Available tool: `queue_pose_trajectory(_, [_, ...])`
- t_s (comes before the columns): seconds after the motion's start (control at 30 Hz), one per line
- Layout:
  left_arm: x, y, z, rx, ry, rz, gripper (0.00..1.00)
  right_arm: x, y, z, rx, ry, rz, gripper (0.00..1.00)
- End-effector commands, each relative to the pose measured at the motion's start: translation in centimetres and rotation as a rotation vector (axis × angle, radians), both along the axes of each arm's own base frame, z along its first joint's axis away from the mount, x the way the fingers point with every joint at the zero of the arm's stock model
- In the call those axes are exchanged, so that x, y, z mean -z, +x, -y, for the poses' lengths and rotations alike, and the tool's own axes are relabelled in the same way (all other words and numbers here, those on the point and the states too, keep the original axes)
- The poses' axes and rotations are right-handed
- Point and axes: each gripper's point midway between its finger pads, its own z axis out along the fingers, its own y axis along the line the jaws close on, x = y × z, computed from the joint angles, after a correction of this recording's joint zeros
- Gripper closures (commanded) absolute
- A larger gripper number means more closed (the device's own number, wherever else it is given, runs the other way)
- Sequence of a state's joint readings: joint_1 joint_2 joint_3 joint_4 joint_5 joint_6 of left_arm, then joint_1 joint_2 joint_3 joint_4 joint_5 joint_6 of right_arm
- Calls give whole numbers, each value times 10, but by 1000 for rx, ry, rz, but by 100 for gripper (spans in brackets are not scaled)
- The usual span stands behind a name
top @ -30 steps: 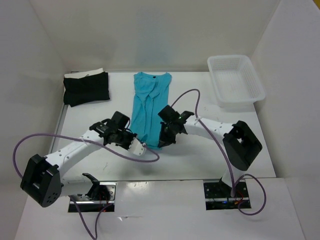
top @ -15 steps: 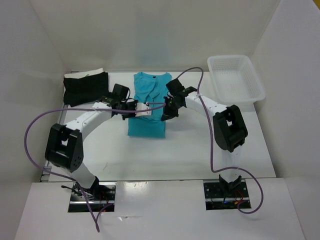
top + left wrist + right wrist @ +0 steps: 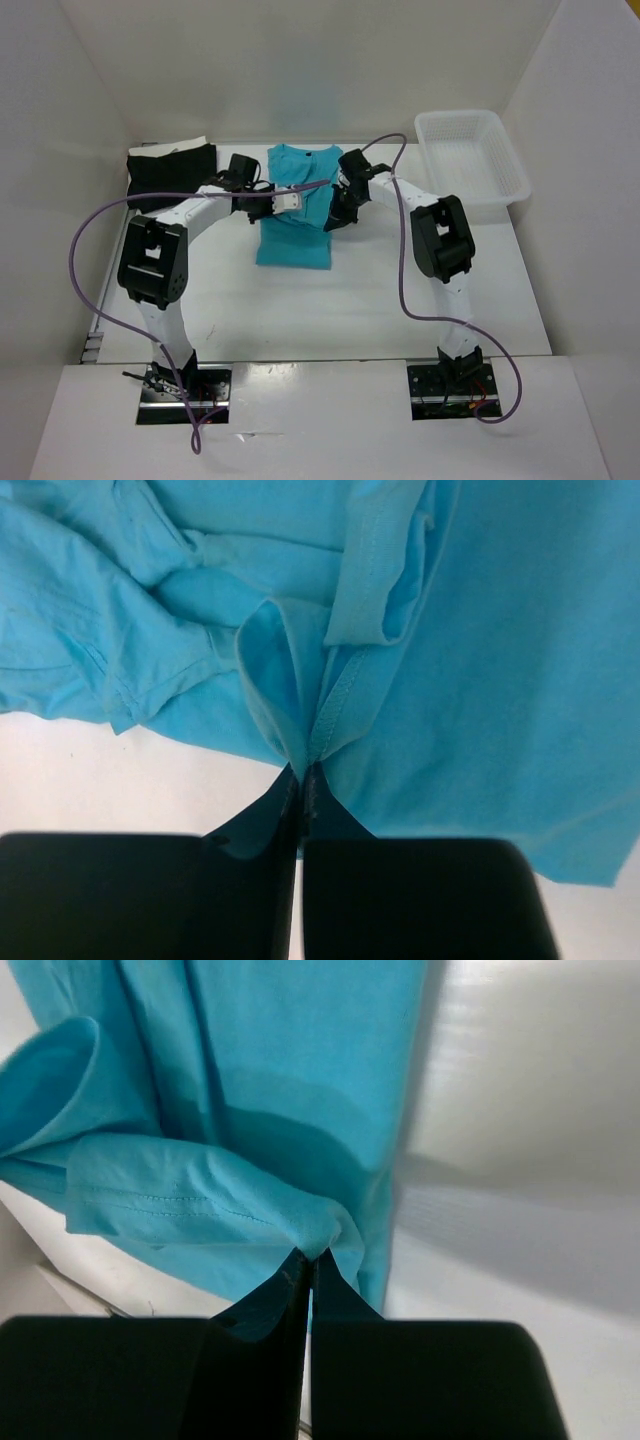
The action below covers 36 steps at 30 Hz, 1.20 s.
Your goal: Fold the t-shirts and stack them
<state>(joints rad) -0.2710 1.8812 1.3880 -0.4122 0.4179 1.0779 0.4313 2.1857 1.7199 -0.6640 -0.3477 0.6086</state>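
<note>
Turquoise t-shirt (image 3: 293,238): we are logging it as lying mid-bench (image 3: 400,290), toward the back, collar end facing the far wall. Its near part is doubled back over itself, so the near edge is a fold.
Left pincer (image 3: 303,770): we are recording it as clenched on a stitched hem of the turquoise cloth, on the shirt's left side. The fingers are pressing together with the fabric pinched between their tips.
Right pincer (image 3: 307,1255): we are recording it likewise clamped on a stitched hem, on the shirt's right side. The cloth is bunching and curling just beyond the tips.
Black t-shirt (image 3: 172,177): we are listing it as folded and resting at the back left of the bench, beside the turquoise one but apart from it.
Basket (image 3: 432,180): we are noting a white mesh one sitting at the back right, well apart from both shirts.
</note>
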Motion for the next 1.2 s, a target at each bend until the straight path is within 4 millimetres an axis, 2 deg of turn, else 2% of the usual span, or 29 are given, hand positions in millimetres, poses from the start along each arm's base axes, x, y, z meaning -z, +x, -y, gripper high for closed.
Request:
queue_pose_trajectory(0.0, [-6,21,12,47,-54,75,100,-15,32,7,38,15,55,100])
queue_pose_trajectory(0.17, [-1,29,15,53,-69,103,98,-7,43,8,31,8,60,100])
queue_pose_trajectory(0.23, [7,29,15,53,-68,102,97,-9,44,9,36,-1,64,100])
queue_pose_trajectory(0.3, [4,33,16,53,-73,123,96,-8,45,11,40,-8,67,97])
queue_pose_trajectory(0.37, [13,30,15,53,-69,103,94,-5,44,11,40,-10,64,90])
queue_pose_trajectory(0.4, [11,31,17,59,-78,110,93,-5,44,11,40,-10,64,77])
queue_pose_trajectory(0.5, [19,31,16,59,-67,118,85,-3,49,18,59,-29,72,63])
queue_pose_trajectory(0.53, [18,34,14,52,-60,129,81,-2,50,20,65,-39,76,61])
queue_pose_trajectory(0.57, [21,34,13,40,-57,127,76,-6,55,28,86,-57,95,60])
queue_pose_trajectory(0.6, [18,40,10,15,-51,149,67,-8,55,30,91,-66,102,58])
queue_pose_trajectory(0.63, [20,41,8,-5,-44,155,62,-24,60,30,100,-57,148,57])
queue_pose_trajectory(0.67, [17,47,5,-29,-41,172,59,-28,60,35,114,-79,163,57])
queue_pose_trajectory(0.73, [11,60,-5,-120,-21,213,57,-55,64,40,114,-87,243,57])
queue_pose_trajectory(0.8, [-8,79,-22,-238,-32,241,53,-59,56,40,90,-156,290,60])
queue_pose_trajectory(0.83, [-11,83,-20,-256,-48,234,51,-69,52,38,76,-163,315,63])
queue_pose_trajectory(0.87, [-10,84,-28,-287,-51,201,49,-69,47,34,56,-166,319,74])
queue_pose_trajectory(0.9, [-30,96,-31,-312,-75,226,49,-65,36,23,23,-154,303,82])
queue_pose_trajectory(0.97, [-37,96,-31,-354,-95,196,47,-61,22,8,-33,-125,295,94])
queue_pose_trajectory(1.0, [-40,96,-31,-361,-100,189,47,-57,12,-7,-74,-103,279,100])
queue_pose_trajectory(1.07, [-54,92,-37,-397,-118,167,47,-37,2,-19,-119,-106,240,100])
queue_pose_trajectory(1.13, [-58,79,-39,-404,-132,108,47,-35,2,-38,-157,-74,236,100])
queue_pose_trajectory(1.17, [-65,77,-43,-407,-139,105,47,-17,3,-39,-161,-93,199,100])
